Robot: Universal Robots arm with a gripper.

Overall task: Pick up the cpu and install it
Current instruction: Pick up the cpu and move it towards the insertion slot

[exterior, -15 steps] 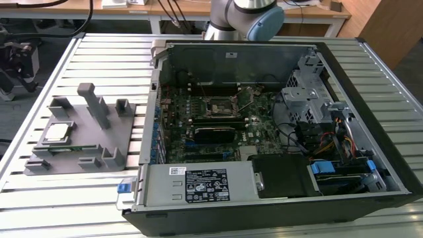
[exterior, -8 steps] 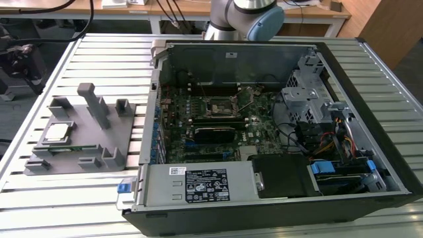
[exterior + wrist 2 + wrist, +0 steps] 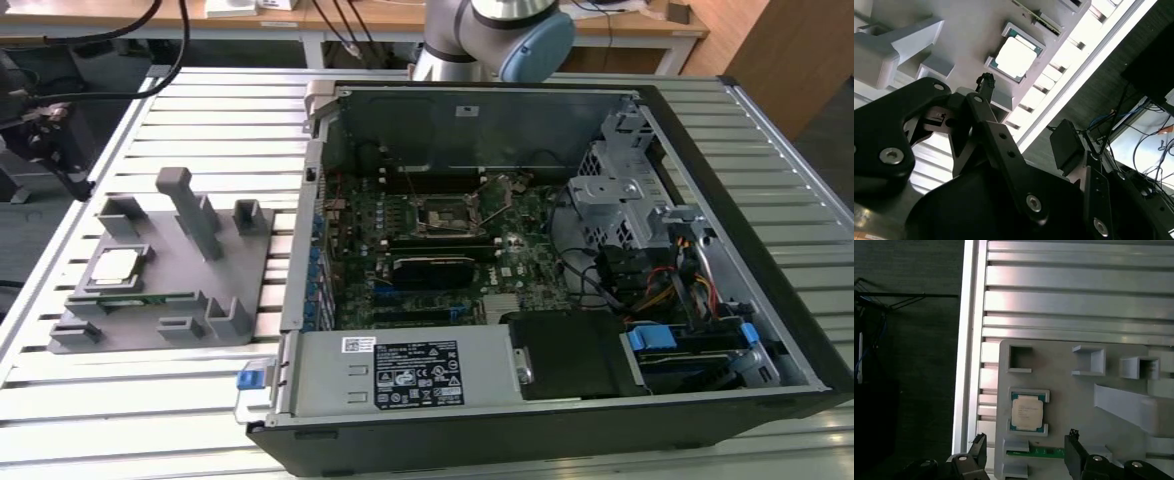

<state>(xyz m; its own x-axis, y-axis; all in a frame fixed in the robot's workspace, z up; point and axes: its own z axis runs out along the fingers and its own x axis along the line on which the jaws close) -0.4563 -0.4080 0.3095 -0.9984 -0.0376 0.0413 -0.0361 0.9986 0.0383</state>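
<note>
1. Claw: the gripper (image 3: 1025,441) has its jaws spread wide with nothing in them. It hangs above the grey tray (image 3: 1069,405), and its fingers (image 3: 1072,442) touch no part on it.
2. The cpu (image 3: 1026,411) lies flat, lid up, in its nest (image 3: 1029,392) near one corner of the tray. Not gripped.
3. Offset risk: the gripper centre looks shifted off the cpu toward the tray edge where the memory stick (image 3: 1036,452) lies. Coming down on that line puts a finger on the stick or a nest lip, not beside the chip.
4. Grip risk: the chip is thin and sits low between the nest lips, so there's little side face to pinch. The lid is smooth metal, so a shallow or skewed pinch likely tips or drops it.
5. Clearance risk: the tall post (image 3: 187,215) stands mid-tray, so wide jaws could clip it on a sideways move.
6. Install risk: the socket (image 3: 441,213) sits inside the case (image 3: 534,440) just beside the tray. Can't tell if its latch is open. A tilted or rotated chip would bend the contacts.
</note>
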